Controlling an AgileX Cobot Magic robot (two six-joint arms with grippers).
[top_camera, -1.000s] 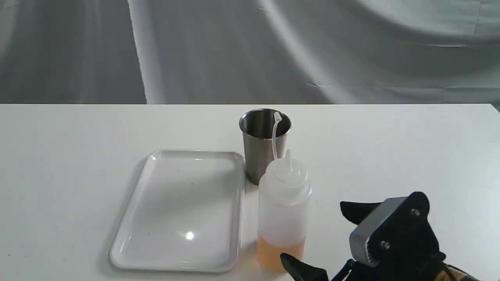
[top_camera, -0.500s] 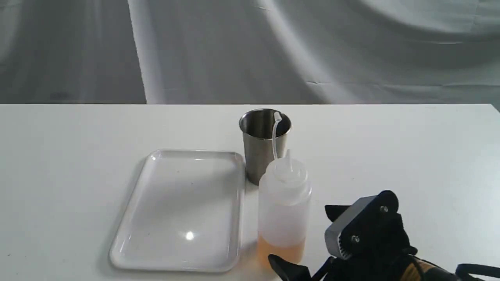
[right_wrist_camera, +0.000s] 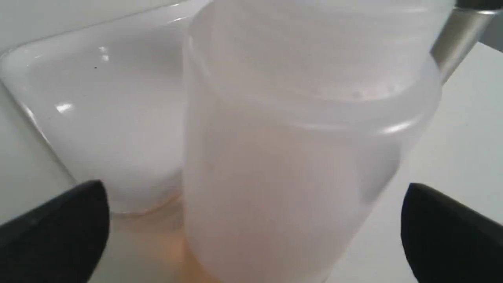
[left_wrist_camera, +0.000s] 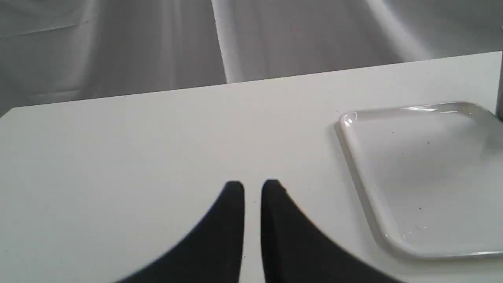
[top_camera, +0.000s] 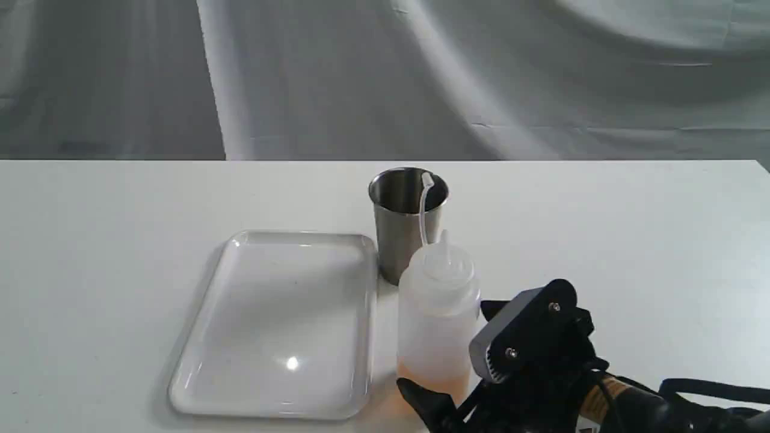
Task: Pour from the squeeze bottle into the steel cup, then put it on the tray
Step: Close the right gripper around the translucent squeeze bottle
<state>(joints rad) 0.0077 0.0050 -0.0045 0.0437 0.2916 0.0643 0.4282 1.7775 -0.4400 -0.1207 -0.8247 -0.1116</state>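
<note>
The right claw [top_camera: 452,349] is spread wide, its black fingers [right_wrist_camera: 59,228] flanking the lower body of the upright squeeze bottle [top_camera: 438,313], which holds amber liquid at its bottom, without squeezing it. Just past the bottle lies the tray [top_camera: 271,325], and farther back stands the steel cup [top_camera: 397,240]. The left claw [left_wrist_camera: 252,188] hangs over bare table [top_camera: 601,210] beside the tray, fingers nearly pressed together on nothing.

Right gripper [top_camera: 448,347]: matte black tapered fingers [top_camera: 424,402], black two-screw housing [top_camera: 541,337] edged by a grey metal plate [top_camera: 499,328], amber-banded wrist [top_camera: 595,400], black cable [top_camera: 710,388]. Left gripper [left_wrist_camera: 252,186]: two black pointed fingers [left_wrist_camera: 232,220].
</note>
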